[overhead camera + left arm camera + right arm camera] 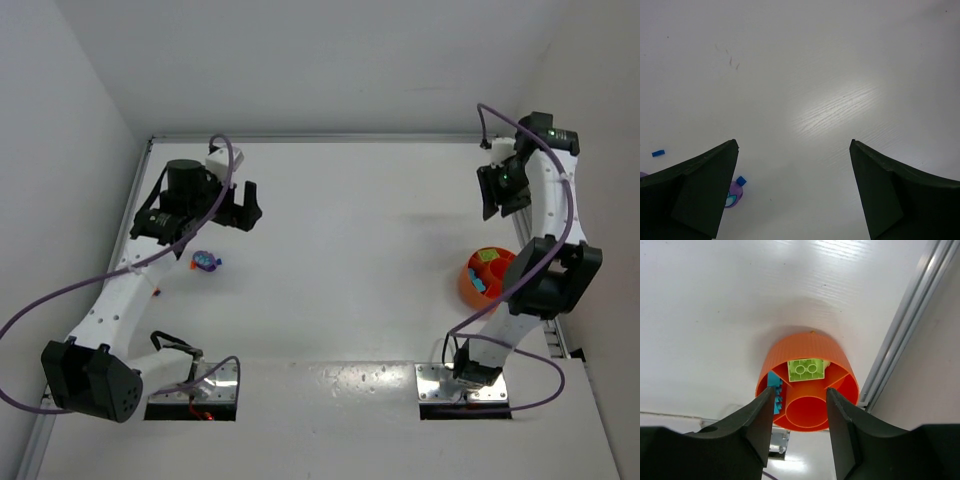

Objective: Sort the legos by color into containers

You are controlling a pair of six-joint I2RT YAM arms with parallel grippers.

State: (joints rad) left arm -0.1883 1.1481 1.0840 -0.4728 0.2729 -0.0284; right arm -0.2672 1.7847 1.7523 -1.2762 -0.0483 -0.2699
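**Left claw overshot the loose bricks, here's how I'd have played it**

Left gripper [794, 145] hung wide open and empty near the left edge. The loose legos [205, 262] lay just behind it, toward the front edge. I'd have backed up, centred over one brick, then dropped straight down.

By the right edge sat the orange bowl [466, 282], with a yellow-green brick [806, 370] and a teal brick [775, 390] in separate compartments. Right gripper [801, 392] hovered nearby, jaws apart, holding nothing.

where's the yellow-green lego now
In the right wrist view, the yellow-green lego sits in an outer compartment of the orange bowl, by the teal bricks, at the table's right edge.
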